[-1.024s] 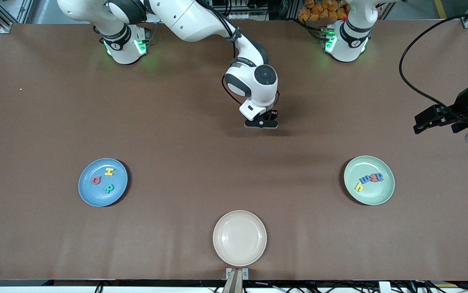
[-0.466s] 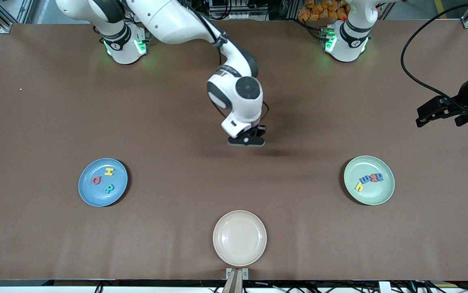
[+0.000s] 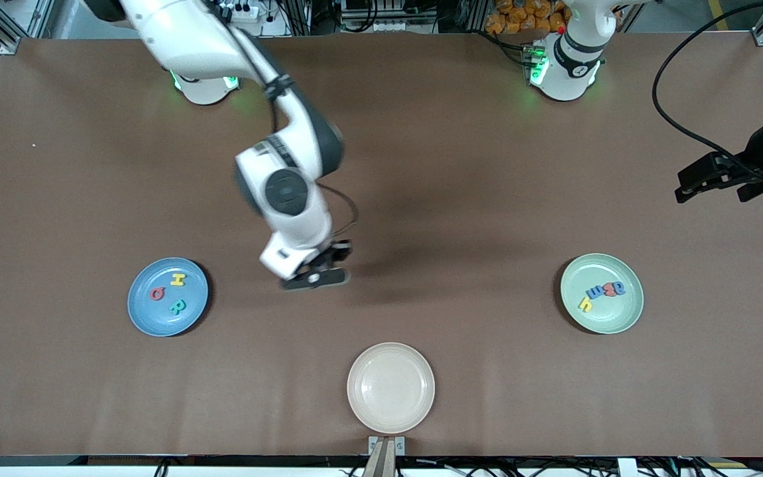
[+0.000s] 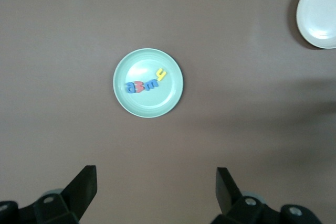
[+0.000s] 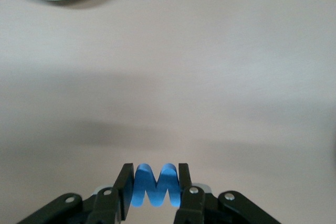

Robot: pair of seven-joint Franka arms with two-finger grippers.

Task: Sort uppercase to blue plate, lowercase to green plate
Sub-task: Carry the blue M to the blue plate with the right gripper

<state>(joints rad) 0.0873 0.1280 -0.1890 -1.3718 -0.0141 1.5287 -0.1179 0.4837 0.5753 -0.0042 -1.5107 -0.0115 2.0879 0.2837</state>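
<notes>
My right gripper is shut on the blue capital W and holds it in the air over bare table between the blue plate and the table's middle. The blue plate holds the red Q, yellow H and teal-green R. The green plate holds the yellow h, blue m, red w and blue e; it also shows in the left wrist view. My left gripper is open and empty, waiting high over the table's edge at the left arm's end.
An empty cream plate lies near the table's edge closest to the front camera, in the middle. A black cable hangs by the left arm.
My right gripper has moved with the blue W from the table's middle toward the blue plate and toward the front camera. The left arm has barely shifted.
</notes>
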